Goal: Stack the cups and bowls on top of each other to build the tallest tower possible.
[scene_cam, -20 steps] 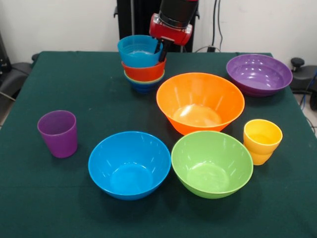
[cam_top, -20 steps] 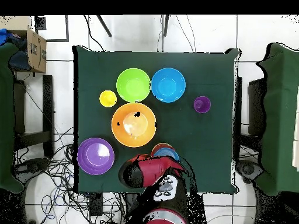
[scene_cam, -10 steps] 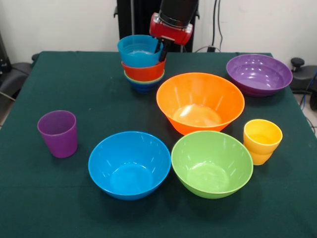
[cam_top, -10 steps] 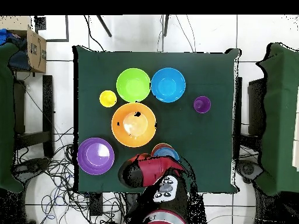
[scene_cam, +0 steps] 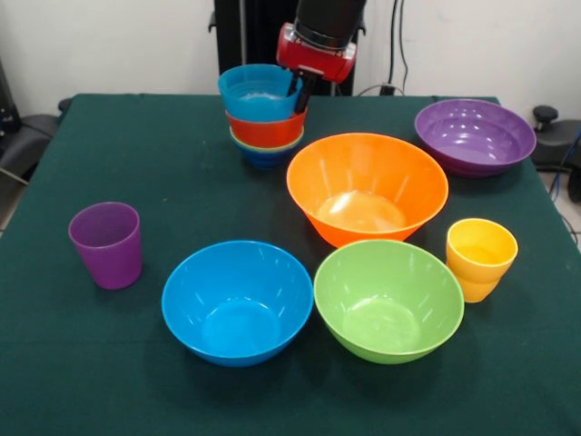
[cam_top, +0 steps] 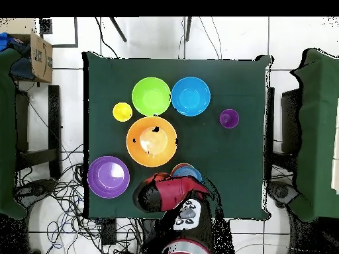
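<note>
- The surface (scene_cam: 136, 145), under a dark green cloth, carries everything.
- The red and black arm (scene_cam: 318, 32) comes down at the far side, above the pile.
- The large orange bowl (scene_cam: 367, 186) sits near the middle, upright and open.
- The large blue bowl (scene_cam: 238, 301) and the large green bowl (scene_cam: 388, 300) stand side by side at the near edge, blue on the left, their rims almost meeting; the green one's far rim comes close under the orange bowl.
- The wide purple bowl (scene_cam: 474, 136) lies at the far right, apart from the others.
- The tower (scene_cam: 263, 116) stands far and left of centre: a small dark blue bowl lowest, then a green rim, a red-orange bowl, and a light blue bowl (scene_cam: 257, 93) on top, leaning a little.
- The hand (scene_cam: 297, 89) reaches its dark fingers over the right rim of the top light blue bowl, one inside and one outside; it looks clenched on that rim.
- The purple cup (scene_cam: 107, 243) stands upright alone at the left.
- The yellow cup (scene_cam: 480, 258) stands upright at the right, just beside the green bowl.
</note>
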Robot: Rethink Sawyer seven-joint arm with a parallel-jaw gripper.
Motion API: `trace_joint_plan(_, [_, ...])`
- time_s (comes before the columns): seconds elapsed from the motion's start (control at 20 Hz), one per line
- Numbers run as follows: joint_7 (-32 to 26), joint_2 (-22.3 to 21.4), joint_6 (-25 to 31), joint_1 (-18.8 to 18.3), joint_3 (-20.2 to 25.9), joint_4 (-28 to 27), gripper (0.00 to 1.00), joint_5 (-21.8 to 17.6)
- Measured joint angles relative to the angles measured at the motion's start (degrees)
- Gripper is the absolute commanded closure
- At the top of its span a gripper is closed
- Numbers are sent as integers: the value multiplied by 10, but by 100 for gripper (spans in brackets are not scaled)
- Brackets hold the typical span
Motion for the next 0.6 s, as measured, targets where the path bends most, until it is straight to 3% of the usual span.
trace_joint_plan(0.6, [0, -4, 0, -2, 7, -3, 100, 4])
